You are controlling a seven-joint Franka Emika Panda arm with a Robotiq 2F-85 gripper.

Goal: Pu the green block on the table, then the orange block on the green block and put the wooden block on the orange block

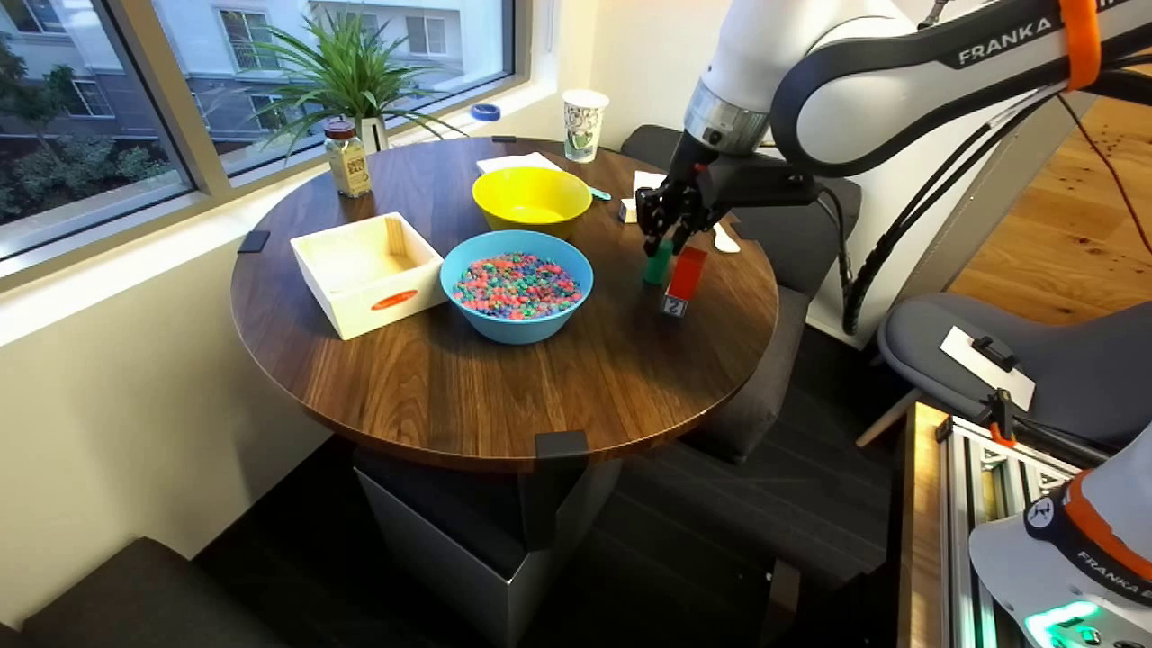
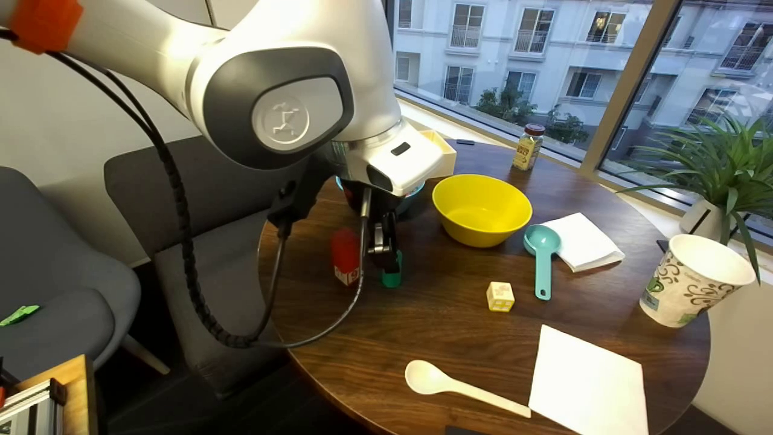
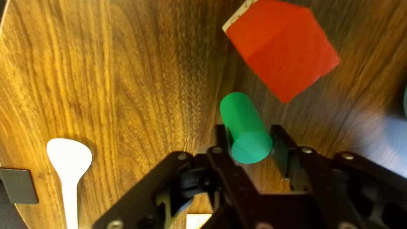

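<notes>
Hand [image 3: 249,138] nearest in the wrist view, fingers [image 3: 221,141] opening around the green block [image 3: 242,117], one each side. Orange block [image 3: 287,52] just beside it, not touching; pale strip along one edge has lettering, can't read it. White spoon [image 3: 70,159] near the edge of the brown surface [image 3: 143,79].

In an exterior view, closest to me is a white housing [image 1: 1012,562], reads FRANKA plus a cut-off E; arm [image 1: 909,99] up top reads FRANKA too. Hand is over the green block; can't tell if its foot touches the surface. Below the orange block, a white face with one dark character; can't tell if same piece. Jar [image 1: 349,166] label too small. Wooden tray [image 1: 337,297]: red oval mark, text illegible.

In an exterior view, arm carries a round emblem [image 2: 281,122]. Green block partly behind the hand. Paper cup [image 2: 685,284] by the plant [image 2: 721,160]: brown swirls, tiny print unreadable.
</notes>
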